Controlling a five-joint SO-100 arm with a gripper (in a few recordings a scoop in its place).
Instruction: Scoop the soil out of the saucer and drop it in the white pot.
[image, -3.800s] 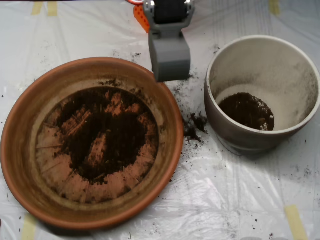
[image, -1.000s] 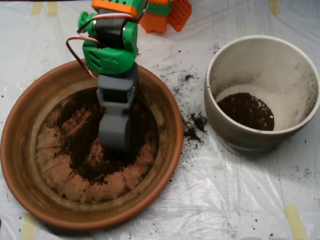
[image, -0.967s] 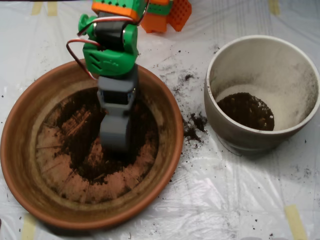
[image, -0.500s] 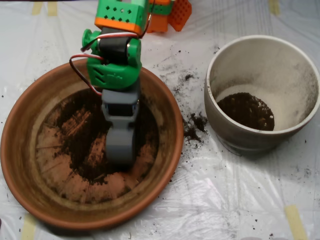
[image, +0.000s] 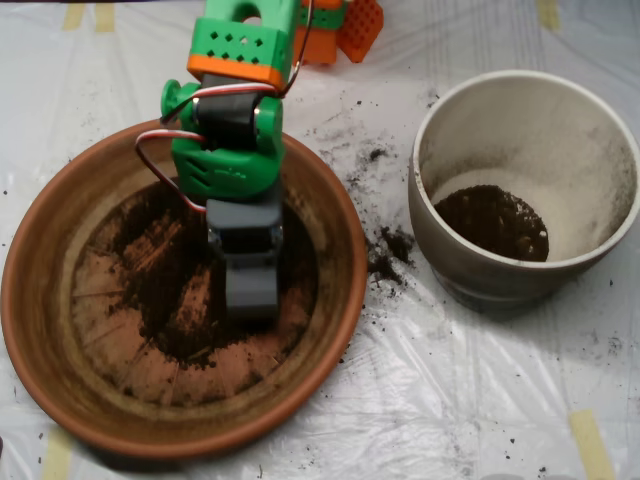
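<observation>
Clear plastic sheeting (image: 420, 400) covered the table. Soil (image: 170, 290) lay in the saucer (image: 40, 330) — loose, crumbly, light, best taken from beneath at its thickest patch. Gripper (image: 250, 290) sat in it. White pot (image: 520, 90) held a small heap — spilled crumbs (image: 385, 255) lay between.

Soil (image: 165, 290) in saucer (image: 60, 215), white pot (image: 560, 130)

The saucer (image: 60, 330) is sitting at nine o'clock, the white pot (image: 520, 270) at three. Soil (image: 165, 290) is lying in the saucer, with the gripper (image: 250, 290) standing in it.
</observation>
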